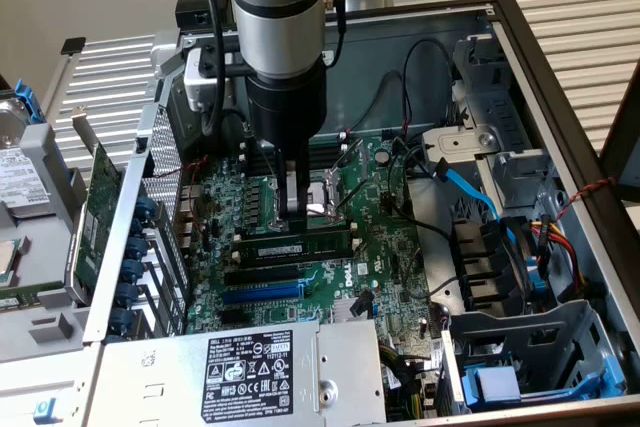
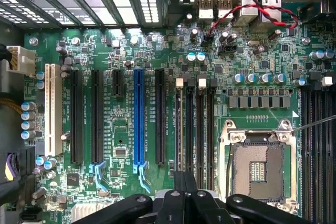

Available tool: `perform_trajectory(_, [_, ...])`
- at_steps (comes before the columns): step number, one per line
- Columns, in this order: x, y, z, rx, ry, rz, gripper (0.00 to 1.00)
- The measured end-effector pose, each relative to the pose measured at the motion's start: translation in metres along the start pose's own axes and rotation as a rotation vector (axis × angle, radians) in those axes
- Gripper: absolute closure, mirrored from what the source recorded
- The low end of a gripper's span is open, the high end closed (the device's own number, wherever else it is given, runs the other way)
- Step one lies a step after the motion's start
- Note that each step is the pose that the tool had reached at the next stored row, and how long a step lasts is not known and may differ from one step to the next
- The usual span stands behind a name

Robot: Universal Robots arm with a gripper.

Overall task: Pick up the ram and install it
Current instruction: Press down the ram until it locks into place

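The hand (image 1: 291,215) is seen closed on the top edge of the ram (image 1: 297,246), which lies along a slot just beside the CPU socket (image 1: 322,195) on the motherboard (image 1: 330,277). Even, vertical pressure should be kept for seating.

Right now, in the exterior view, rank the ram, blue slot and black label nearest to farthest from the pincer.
1. ram, right under the pincer.
2. blue slot, lower in the view.
3. black label, on the metal box at the view's bottom.
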State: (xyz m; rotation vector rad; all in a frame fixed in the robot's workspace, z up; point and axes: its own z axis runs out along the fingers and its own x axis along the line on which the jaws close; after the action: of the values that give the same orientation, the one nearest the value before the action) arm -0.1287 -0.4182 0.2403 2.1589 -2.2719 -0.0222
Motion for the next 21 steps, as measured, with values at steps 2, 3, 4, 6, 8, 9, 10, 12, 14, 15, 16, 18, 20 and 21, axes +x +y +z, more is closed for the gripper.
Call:
perform_trajectory(2, [-0.0001,0.0004,0.0010,-0.0001,0.0002,0.000,0.90])
perform_trajectory(3, [-0.0003,0.0005,0.0013,-0.0002,0.0003,0.000,0.90])
perform_trajectory(4, [-0.0004,0.0005,0.0016,-0.0001,0.0007,0.000,0.90])
perform_trajectory(6, [-0.0006,0.0006,0.0024,0.0000,0.0020,0.000,0.90])
perform_trajectory(8, [-0.0007,0.0007,0.0032,0.0001,0.0034,0.000,0.90])
perform_trajectory(9, [-0.0009,0.0007,0.0036,0.0001,0.0041,0.000,0.90])
perform_trajectory(10, [-0.0012,0.0007,0.0039,0.0001,0.0045,0.000,0.90])
perform_trajectory(12, [-0.0016,0.0007,0.0045,0.0001,0.0045,0.000,0.90])
perform_trajectory(14, [-0.0016,0.0007,0.0052,0.0002,0.0044,0.000,0.90])
perform_trajectory(15, [-0.0017,0.0007,0.0056,0.0002,0.0043,0.000,0.90])
perform_trajectory(16, [-0.0017,0.0007,0.0061,0.0002,0.0044,0.000,0.90])
perform_trajectory(18, [-0.0016,0.0007,0.0073,0.0003,0.0044,0.000,0.90])
perform_trajectory(20, [-0.0016,0.0007,0.0084,0.0003,0.0045,0.000,0.90])
perform_trajectory(21, [-0.0016,0.0007,0.0089,0.0002,0.0045,0.000,0.90])
